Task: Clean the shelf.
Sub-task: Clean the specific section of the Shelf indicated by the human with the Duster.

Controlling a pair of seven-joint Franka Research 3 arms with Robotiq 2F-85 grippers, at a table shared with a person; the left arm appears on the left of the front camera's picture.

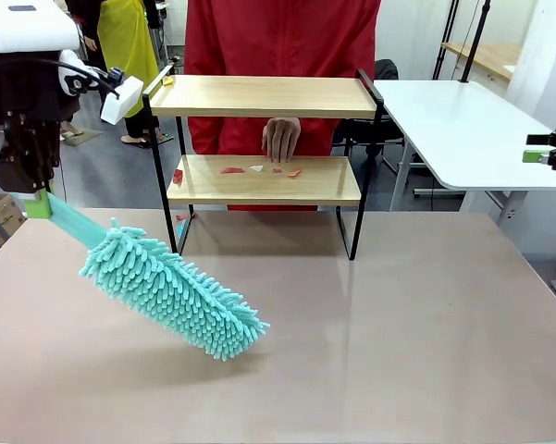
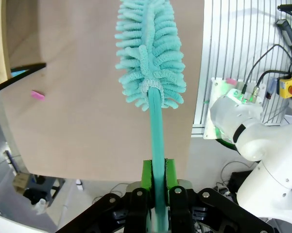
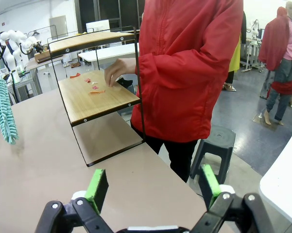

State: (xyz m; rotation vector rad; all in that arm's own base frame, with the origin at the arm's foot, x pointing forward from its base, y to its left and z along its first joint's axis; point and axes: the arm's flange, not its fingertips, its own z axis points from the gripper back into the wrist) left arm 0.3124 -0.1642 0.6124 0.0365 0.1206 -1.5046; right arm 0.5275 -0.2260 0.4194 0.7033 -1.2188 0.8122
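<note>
The front view's edge cuts off my right hand; the tip of the duster runs past my left wrist view's top; scraps on the shelf are too small to name

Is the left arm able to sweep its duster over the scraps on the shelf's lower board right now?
Probably yes, with care: the shelf is open at the front and the duster, clamped in the left fingers, hangs just before it. But the person's hand hovers close by the scraps.
</note>
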